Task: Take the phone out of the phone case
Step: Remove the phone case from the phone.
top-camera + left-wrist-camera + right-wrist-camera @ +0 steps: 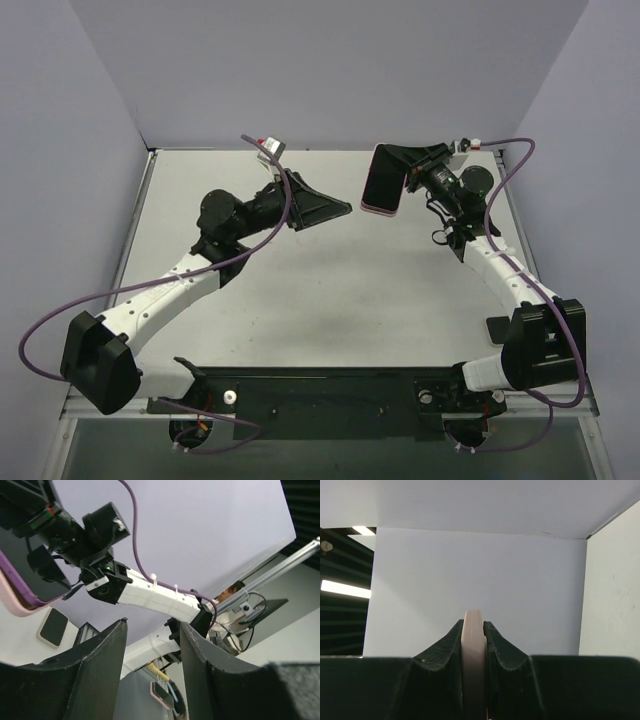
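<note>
Top view, risk: My right fingers hold the phone, in its pink case, up in the air over the far right of the desk. They grip only one end, so if my left fingers push or pull hard, the whole thing could pivot or slip out and drop onto the desk.
Top view, pose: My right arm is stretched forward and raised, with the screen turned upwards. My left arm reaches across at mid-desk. Its fingers point at the phone, near it but not touching.

Left wrist view, risk: The phone sits at the upper left edge of this view, not between my fingers. If I close from here I would catch nothing, or only clip the case rim.
Left wrist view, pose: My left fingers are parted and empty, tilted upwards, with my right arm in the gap between them.

Right wrist view, risk: I am pinching one end of the phone through its pink case. Peeling the case could take my own hold away, I judge, and leave the phone loose.
Right wrist view, pose: My right fingers are closed on that end, one on each side, and the case stands upright between them.
</note>
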Controlling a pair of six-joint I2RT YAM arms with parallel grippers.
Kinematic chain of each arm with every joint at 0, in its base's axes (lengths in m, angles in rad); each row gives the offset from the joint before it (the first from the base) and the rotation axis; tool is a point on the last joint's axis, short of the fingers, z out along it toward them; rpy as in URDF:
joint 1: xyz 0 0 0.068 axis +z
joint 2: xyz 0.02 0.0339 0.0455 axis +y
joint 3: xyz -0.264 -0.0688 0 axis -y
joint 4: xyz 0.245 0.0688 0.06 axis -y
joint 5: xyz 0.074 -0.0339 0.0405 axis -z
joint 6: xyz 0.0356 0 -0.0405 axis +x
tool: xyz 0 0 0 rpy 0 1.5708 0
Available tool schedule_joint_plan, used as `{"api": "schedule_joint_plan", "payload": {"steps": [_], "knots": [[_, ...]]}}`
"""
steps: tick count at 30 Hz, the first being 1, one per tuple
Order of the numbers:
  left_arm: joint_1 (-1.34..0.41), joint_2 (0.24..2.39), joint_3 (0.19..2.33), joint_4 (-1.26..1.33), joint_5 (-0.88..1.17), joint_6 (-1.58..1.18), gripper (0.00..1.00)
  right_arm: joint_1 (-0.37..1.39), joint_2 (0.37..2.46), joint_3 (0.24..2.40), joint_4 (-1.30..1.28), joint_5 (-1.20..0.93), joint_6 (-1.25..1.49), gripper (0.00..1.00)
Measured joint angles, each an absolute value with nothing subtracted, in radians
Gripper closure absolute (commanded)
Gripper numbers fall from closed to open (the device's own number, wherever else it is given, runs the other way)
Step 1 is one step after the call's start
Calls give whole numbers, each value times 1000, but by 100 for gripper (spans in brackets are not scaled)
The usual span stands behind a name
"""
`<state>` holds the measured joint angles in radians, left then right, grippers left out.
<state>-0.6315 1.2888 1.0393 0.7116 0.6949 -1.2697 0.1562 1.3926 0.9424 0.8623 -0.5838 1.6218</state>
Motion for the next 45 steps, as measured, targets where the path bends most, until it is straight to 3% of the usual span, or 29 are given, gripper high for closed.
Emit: {"api": "schedule_joint_plan", "payload": {"steps": [10,34,41,45], "knots": [[-657,1478,1016,843,612,-1464,44,159,1382,942,842,-553,1626,100],[-668,1577,1071,872,579,-1484,44,179,1381,931,847,-533,1621,100],[-675,1608,1116,788,591,-1481,50,231,1336,940,737,-476,1456,100],[-680,1626,1135,749,600,-1481,62,273,1261,963,607,-431,1276,100]]}}
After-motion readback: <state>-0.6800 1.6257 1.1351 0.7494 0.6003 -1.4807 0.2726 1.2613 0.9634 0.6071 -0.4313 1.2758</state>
